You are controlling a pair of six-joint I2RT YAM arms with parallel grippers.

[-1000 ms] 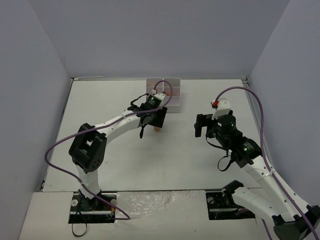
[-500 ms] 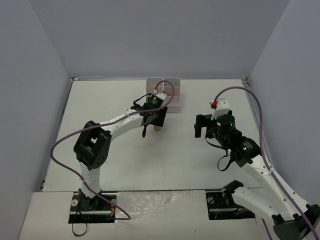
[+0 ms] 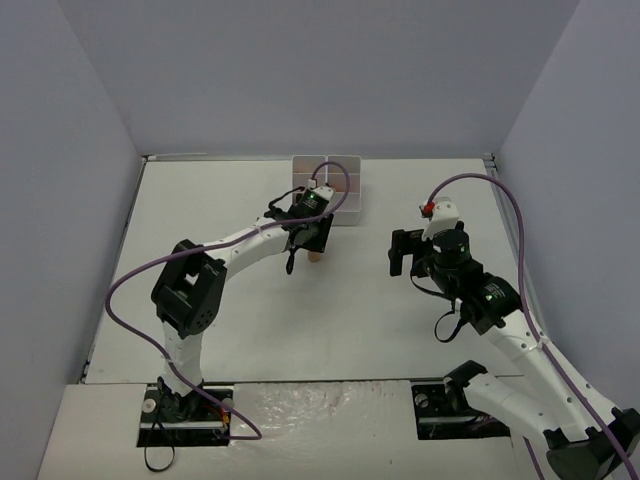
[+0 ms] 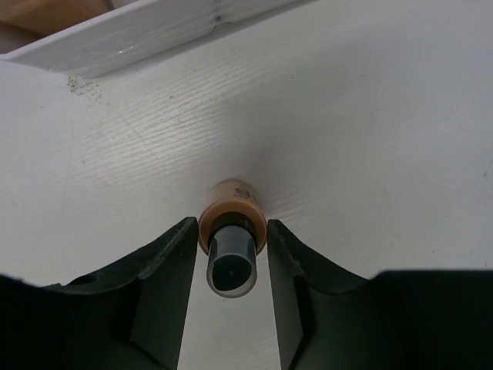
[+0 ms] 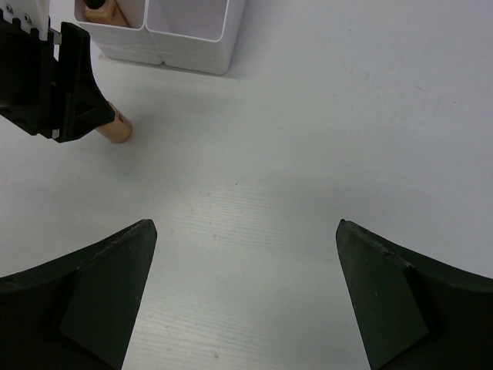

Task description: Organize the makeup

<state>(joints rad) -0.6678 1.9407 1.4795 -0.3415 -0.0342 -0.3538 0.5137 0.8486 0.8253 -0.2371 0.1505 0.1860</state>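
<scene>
A tan bottle with a black cap stands on its base on the table just in front of the white compartment box. My left gripper is closing its jaws on both sides of the bottle but does not grip it yet. The top view shows this gripper over the bottle's tan end. In the right wrist view the bottle's base sticks out below the left gripper. My right gripper is open and empty above bare table; it also shows in the top view.
The white box holds another tan bottle in its left compartment. The box wall lies close ahead of the left gripper. Purple-grey walls surround the table.
The left arm's elbow has shifted a little to the right and its gripper has edged toward the box. The right arm has barely moved.
</scene>
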